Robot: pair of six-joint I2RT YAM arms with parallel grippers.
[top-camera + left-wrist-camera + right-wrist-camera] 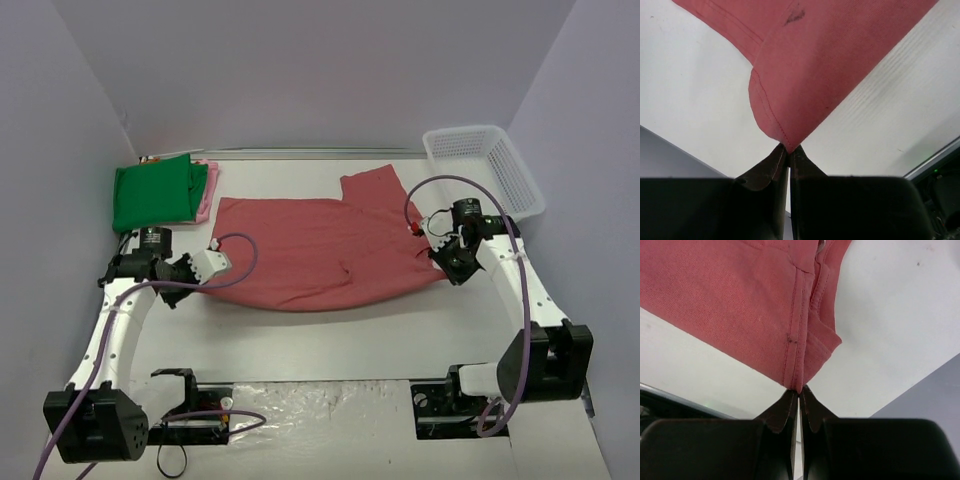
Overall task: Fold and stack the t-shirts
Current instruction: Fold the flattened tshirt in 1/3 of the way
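The dusty-red t-shirt lies spread across the middle of the table, one sleeve pointing to the back. My left gripper is shut on its left edge; the left wrist view shows a hemmed fold of the dusty-red t-shirt pinched at the fingertips. My right gripper is shut on its right edge; the right wrist view shows a seamed corner of the dusty-red t-shirt held at the tips. A folded green t-shirt lies at the back left on a pink t-shirt, of which only an edge shows.
A white mesh basket stands at the back right corner. Grey walls close in the table on the left, back and right. The arm bases and cables sit along the near edge.
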